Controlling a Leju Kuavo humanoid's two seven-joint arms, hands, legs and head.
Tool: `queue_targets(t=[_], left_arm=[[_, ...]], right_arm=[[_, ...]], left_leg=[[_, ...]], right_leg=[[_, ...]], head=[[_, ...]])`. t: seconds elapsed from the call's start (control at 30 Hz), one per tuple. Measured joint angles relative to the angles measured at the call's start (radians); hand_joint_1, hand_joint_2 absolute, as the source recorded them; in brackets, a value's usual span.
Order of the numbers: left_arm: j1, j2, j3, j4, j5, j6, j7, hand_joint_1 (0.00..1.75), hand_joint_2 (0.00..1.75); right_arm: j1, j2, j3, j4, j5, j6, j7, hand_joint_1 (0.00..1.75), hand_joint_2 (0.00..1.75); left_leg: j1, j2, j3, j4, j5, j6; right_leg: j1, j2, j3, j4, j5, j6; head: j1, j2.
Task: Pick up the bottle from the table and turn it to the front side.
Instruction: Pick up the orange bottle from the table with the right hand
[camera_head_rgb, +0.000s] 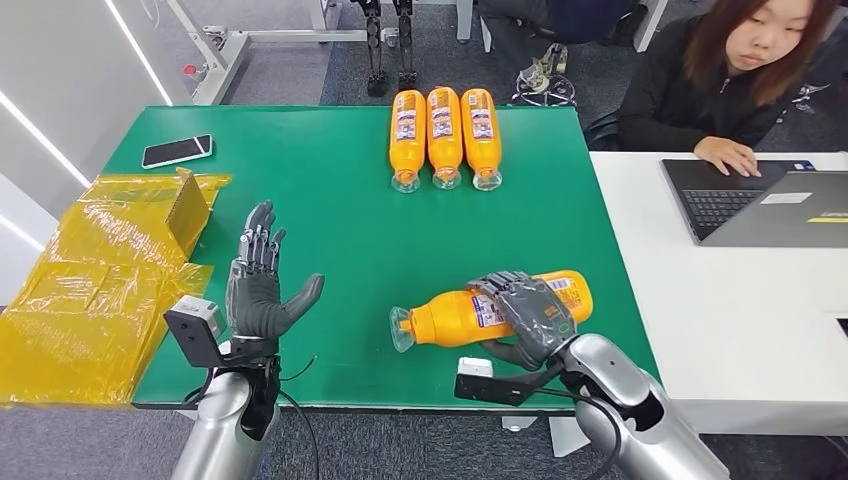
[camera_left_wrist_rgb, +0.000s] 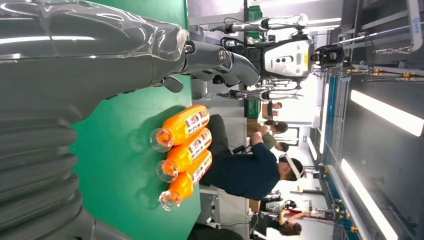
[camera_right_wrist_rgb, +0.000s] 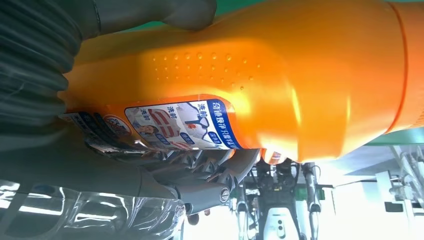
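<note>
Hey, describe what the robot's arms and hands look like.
Both arms are shiny silver tubes. The left hand and the right hand are dark grey, with darker fingers and a ribbed grey cover at the wrist. A small boxy camera sits at each wrist, with thin black cables running along the forearms.

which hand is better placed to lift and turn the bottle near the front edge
Right. The right hand already wraps the lying bottle, and the right wrist view shows its fingers curled around the label. The left hand is open, raised off the green table and well apart from that bottle.
</note>
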Motion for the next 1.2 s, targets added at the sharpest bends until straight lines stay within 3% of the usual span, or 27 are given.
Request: queue_targets(t=[0.5, 0.67, 0.93, 1.03, 1.2], left_arm=[[-0.002, -0.001, 0.0, 0.001, 0.003, -0.012, -0.001, 0.0, 1.75], [-0.016, -0.013, -0.002, 0.009, 0.007, -0.055, 0.0, 0.0, 1.75], [-0.017, -0.034, -0.027, 0.004, 0.044, -0.121, 0.001, 0.0, 1.75], [0.009, -0.033, -0.036, -0.028, 0.105, -0.191, 0.013, 0.0, 1.75], [0.044, -0.015, -0.075, -0.059, 0.223, -0.393, 0.001, 0.0, 1.75]], right_arm=[[0.063, -0.006, -0.004, -0.035, 0.025, -0.038, 0.03, 1.75, 1.75], [0.152, 0.033, 0.0, -0.073, 0.044, -0.086, 0.069, 1.75, 1.75], [0.256, 0.105, -0.003, -0.09, 0.029, -0.197, 0.008, 1.75, 1.75], [0.265, 0.13, -0.004, -0.087, 0.038, -0.206, -0.01, 1.75, 1.75], [0.265, 0.161, -0.007, -0.078, 0.048, -0.204, -0.027, 1.75, 1.75]], left_leg=[[0.0, 0.0, 0.0, 0.0, 0.0, 0.0], [0.0, 0.0, -0.001, 0.0, -0.001, 0.0], [0.0, 0.0, -0.001, -0.001, -0.001, -0.001], [0.0, 0.001, -0.001, -0.001, -0.001, -0.001], [0.0, 0.0, -0.001, -0.001, -0.001, -0.001]], right_leg=[[0.0, 0.0, -0.001, 0.0, 0.0, 0.0], [0.0, 0.0, -0.002, 0.0, -0.001, 0.0], [0.0, 0.0, -0.002, 0.0, -0.001, 0.0], [0.0, 0.001, -0.002, 0.001, -0.001, 0.0], [0.0, 0.0, -0.002, 0.0, -0.002, 0.0]], head=[[0.0, 0.0], [0.0, 0.0], [0.0, 0.0], [0.0, 0.0], [0.0, 0.0]])
